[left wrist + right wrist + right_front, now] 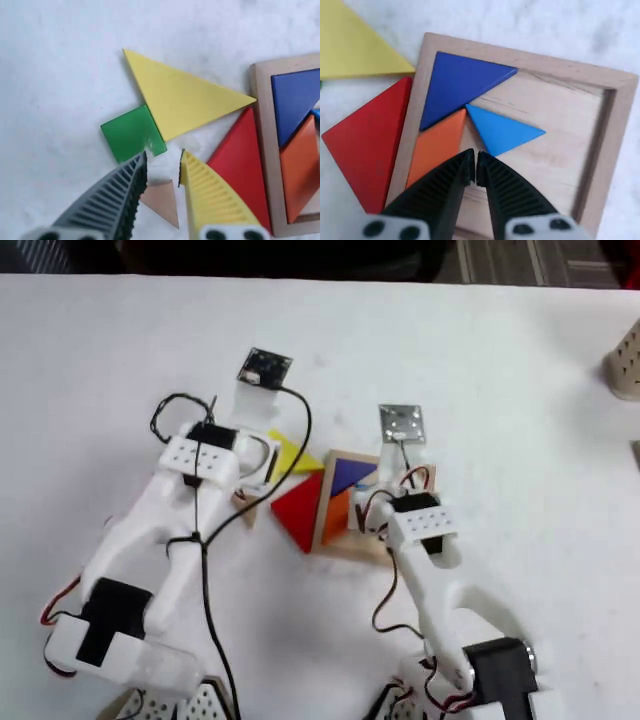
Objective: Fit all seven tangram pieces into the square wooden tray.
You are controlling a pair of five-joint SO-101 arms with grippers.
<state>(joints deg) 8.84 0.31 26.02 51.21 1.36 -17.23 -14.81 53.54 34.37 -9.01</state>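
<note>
The square wooden tray (535, 62) holds a dark blue triangle (455, 82), a small light blue triangle (500, 131) and an orange piece (437, 147). A red triangle (367, 140) lies against the tray's outer rim, and a large yellow triangle (185, 97) touches its tip. A green square (131, 134) sits at the yellow triangle's edge, with a tan small triangle (162, 200) nearby. My left gripper (163, 157) hangs open over the green square's corner and the tan triangle. My right gripper (474, 161) is shut and empty above the tray floor, beside the orange piece.
The pieces outside the tray lie on a white table (480, 360). A beige perforated object (625, 362) stands at the right edge. A black cable (205, 590) runs along the left arm. Bare tabletop extends behind and to the right of the tray (322, 512).
</note>
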